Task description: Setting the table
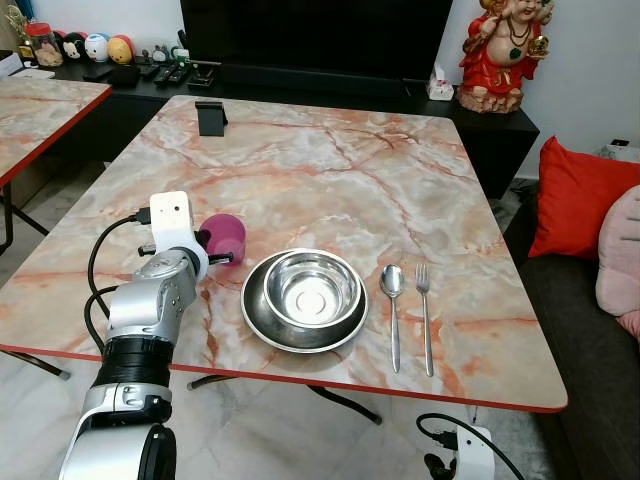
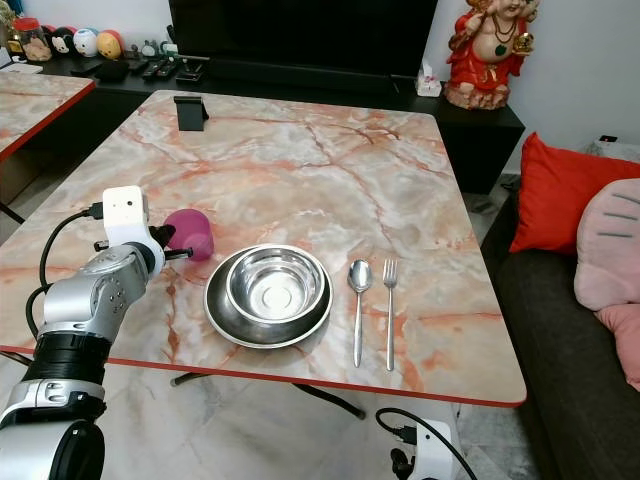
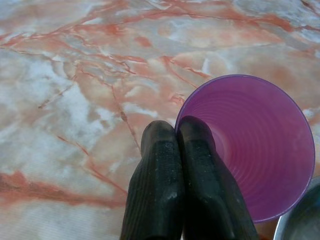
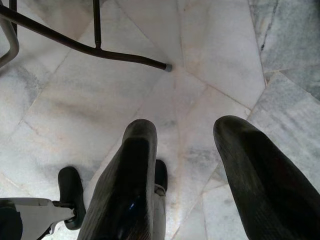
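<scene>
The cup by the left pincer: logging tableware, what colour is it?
Purple; the cup shows best in the left wrist view.

My left arm (image 1: 140,330) reaches forward over the desk edge, wrist bent inward, and the left gripper (image 3: 175,131) has its jaws pressed together, pinching a cup rim between them. My right arm hangs low, and the right gripper (image 4: 192,137) points downward with its jaws spread apart.
</scene>
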### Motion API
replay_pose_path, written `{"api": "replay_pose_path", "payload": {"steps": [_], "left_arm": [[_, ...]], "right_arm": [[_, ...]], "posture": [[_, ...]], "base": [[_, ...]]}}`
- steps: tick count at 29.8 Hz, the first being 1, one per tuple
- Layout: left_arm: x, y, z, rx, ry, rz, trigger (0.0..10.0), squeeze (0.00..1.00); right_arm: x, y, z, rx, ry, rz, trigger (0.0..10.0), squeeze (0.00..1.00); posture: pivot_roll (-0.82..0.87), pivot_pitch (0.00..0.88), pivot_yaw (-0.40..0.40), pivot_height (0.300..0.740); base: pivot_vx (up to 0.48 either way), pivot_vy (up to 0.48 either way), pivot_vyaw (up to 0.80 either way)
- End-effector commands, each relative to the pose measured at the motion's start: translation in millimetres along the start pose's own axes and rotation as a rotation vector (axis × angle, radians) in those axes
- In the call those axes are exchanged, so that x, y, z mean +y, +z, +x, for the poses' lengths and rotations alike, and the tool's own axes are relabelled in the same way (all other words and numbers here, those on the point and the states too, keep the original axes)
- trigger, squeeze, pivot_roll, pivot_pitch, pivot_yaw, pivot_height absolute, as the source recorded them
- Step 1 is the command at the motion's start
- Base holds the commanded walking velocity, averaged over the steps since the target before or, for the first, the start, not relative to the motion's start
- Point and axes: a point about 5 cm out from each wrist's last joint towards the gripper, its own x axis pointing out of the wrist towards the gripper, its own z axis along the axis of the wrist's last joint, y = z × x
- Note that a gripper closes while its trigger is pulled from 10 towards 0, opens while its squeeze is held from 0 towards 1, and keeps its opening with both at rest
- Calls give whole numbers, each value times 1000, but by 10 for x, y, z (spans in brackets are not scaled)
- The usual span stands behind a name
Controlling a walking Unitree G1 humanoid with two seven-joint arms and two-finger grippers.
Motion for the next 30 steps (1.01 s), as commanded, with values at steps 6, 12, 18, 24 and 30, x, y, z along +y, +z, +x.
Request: {"api": "replay_pose_path", "payload": {"steps": [6,12,18,24,30], "left_arm": [[-9,-53,8,20,1,-6,10000,0],[-4,-65,2,23,2,-4,10000,4],[-11,-67,2,25,0,-5,10000,4],[-11,-64,1,23,1,-7,10000,675],[-6,-59,3,22,2,-5,10000,624]], "right_arm": [[-34,-21,-8,11,-7,-10,10000,0],[-33,-19,-8,10,-6,-10,10000,0],[-35,-16,-8,8,-8,-9,10000,0],[-36,-18,-8,9,-9,-8,10000,0],[-33,-16,-8,8,-8,-8,10000,0]], "posture": [[84,0,-70,740],[87,0,-72,740],[85,0,-71,740],[86,0,-71,740],[86,0,-71,740]], "base": [[0,0,0],[0,0,0],[0,0,0],[0,0,0],[0,0,0]]}}
